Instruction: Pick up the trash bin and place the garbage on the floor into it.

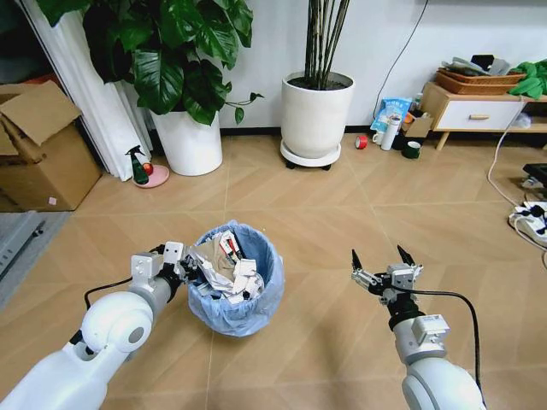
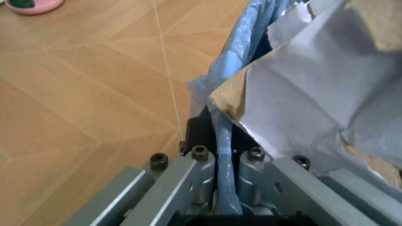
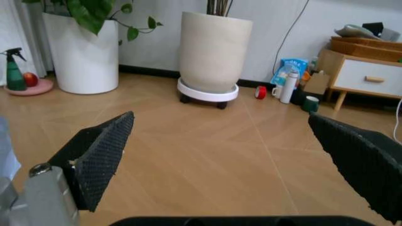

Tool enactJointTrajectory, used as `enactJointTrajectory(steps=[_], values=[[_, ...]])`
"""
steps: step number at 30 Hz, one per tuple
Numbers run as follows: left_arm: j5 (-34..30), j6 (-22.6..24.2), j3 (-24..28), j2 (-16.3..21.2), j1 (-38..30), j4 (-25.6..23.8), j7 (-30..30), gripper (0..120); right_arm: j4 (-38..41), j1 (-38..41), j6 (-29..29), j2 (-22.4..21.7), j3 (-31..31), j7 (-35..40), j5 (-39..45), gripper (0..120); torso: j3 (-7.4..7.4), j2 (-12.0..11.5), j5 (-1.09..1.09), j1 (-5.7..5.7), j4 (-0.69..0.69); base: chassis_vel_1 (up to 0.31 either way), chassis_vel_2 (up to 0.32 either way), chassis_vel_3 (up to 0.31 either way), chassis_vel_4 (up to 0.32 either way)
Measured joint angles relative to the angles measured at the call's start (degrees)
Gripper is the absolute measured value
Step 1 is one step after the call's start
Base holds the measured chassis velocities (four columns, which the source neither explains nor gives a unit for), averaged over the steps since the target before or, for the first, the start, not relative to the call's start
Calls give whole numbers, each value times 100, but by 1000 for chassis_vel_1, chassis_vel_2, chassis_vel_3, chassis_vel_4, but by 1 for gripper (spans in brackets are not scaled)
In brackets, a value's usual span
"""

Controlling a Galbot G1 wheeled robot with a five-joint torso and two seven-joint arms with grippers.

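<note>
Left gripper (image 1: 183, 266) clamped on near rim of trash bin (image 1: 248, 312), blue liner pinched between fingers (image 2: 199, 181). Bin held up off wood floor (image 1: 325, 222), garbage (image 1: 224, 265) heaped inside. Right gripper (image 1: 382, 260) spread wide, holding nothing, well right of bin.

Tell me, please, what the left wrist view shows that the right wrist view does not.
Left wrist view: the left gripper shut on the trash bin rim, pinching its blue bag, with crumpled paper piled inside.

Right wrist view: the right gripper open over bare floor, the wheeled white plant pot, a white bottle and a wooden cabinet.

Both: the wooden floor and the pink dish.
</note>
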Motion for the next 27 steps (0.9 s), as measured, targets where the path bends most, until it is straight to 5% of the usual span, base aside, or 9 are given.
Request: enactJointTrajectory(steps=[27], values=[[32,-14,-3,-25,43,-61,-19,0,10,-80,56,9,21,-10,-34,100,0,0,-4,0,1,205,-139,-204,138]])
